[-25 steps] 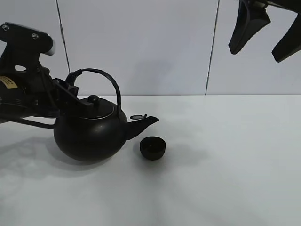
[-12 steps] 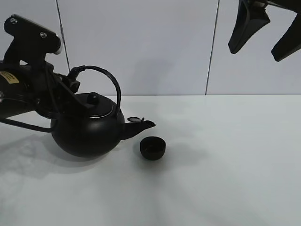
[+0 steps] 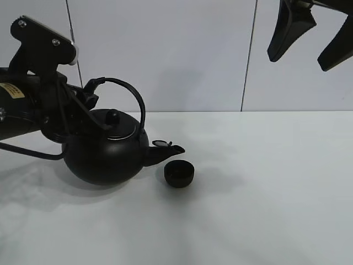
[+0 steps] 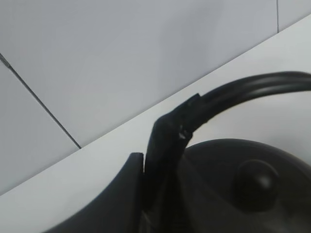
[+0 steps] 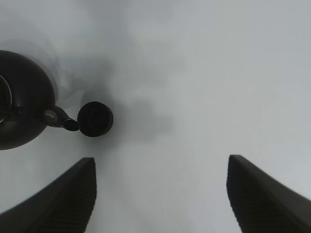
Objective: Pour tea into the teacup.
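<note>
The teacup (image 3: 179,173) sat upright on the white counter (image 3: 265,210), just beside and below the spout (image 3: 170,149) of the kettle (image 3: 102,154). No stream showed, and I could not tell whether any tea lay in the cup, so pouring seemed barely begun. The kettle leaned slightly toward the cup, its arched handle (image 3: 129,91) pinched by the left tool (image 3: 88,94), that arm reaching in low from the side. The right tool (image 3: 309,30) hovered high above the counter, fingers spread, holding nothing.

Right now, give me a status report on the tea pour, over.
Left gripper shut on kettle handle, kettle tipped, spout beside teacup. Right gripper open, raised clear. No stream seen. Nothing between spout and cup.
</note>
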